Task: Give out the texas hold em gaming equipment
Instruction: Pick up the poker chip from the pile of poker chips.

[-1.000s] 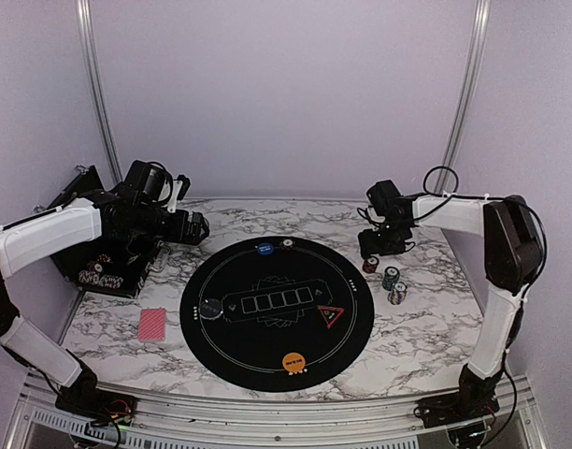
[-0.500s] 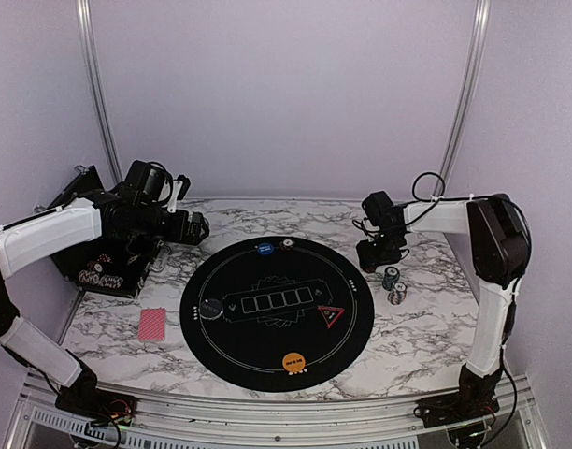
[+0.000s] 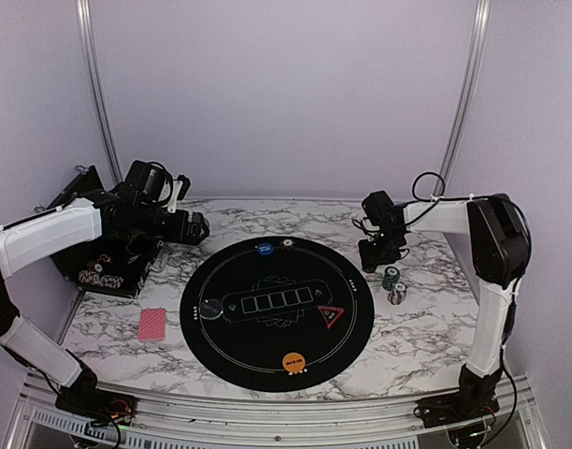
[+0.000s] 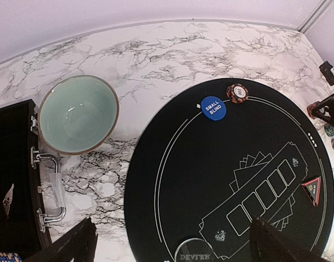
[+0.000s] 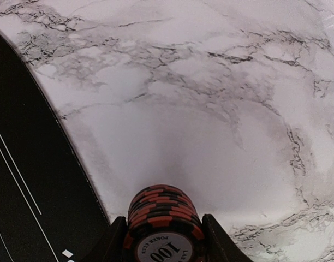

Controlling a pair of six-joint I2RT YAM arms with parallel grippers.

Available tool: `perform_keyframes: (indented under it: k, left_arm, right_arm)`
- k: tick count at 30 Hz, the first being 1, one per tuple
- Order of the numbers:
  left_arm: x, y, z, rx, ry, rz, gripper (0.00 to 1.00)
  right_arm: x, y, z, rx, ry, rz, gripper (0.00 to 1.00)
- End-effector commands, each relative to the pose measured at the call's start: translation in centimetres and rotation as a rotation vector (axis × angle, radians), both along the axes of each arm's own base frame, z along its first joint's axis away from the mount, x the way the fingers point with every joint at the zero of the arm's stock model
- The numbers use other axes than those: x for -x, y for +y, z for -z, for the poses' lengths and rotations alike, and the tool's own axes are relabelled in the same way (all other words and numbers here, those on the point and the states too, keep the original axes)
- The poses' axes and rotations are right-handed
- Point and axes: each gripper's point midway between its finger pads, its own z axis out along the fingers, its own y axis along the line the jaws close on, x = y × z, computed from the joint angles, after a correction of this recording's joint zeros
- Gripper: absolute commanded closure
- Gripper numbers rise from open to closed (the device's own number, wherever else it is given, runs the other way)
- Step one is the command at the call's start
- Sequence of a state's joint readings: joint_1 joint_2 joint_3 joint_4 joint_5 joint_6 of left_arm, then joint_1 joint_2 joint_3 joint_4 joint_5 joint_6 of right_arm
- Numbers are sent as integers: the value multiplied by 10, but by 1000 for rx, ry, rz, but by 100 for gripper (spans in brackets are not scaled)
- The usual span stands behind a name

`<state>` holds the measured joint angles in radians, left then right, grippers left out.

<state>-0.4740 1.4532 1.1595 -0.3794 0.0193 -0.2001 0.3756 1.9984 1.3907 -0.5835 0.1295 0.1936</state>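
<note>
**Right claw grips a red chip stack beside the mat**

At far left a black case (image 4: 14,164) sits on the marble worktop (image 3: 426,337), with a red-backed card (image 3: 152,324) lying below it. The left claw (image 3: 194,227) hangs at upper left, jaws spread wide, holding nothing; its camera shows a teal bowl (image 4: 78,112) beside the case. The centre mat (image 3: 267,341) carries a dark disc (image 3: 210,306), a blue disc (image 3: 264,249), a chip (image 3: 287,244), an orange disc (image 3: 293,360) and a red triangle (image 3: 331,315). Just right of the mat, the right claw (image 3: 371,260) is closed on a red stack (image 5: 162,224), fingers (image 5: 213,240) against its sides. A green stack (image 3: 391,278) and a pale stack (image 3: 396,296) stand just below.
</note>
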Motion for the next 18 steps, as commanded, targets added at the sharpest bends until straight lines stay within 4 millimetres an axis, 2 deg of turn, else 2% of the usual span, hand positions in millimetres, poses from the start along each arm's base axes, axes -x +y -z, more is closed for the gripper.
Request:
perform_keyframes:
  k: [1,11,18]
  left_arm:
    - [1,1,3,-2,17,6,1]
    - [1,0,2,1,12,6,1]
    - [1,0,1,2,10,6,1]
  right_arm:
    - [-13,3,-10,-30,-33,17,60]
    - [-13,1,-20,-34,-49,27,70]
    - [-15,5,-30,-37,-65,24,72]
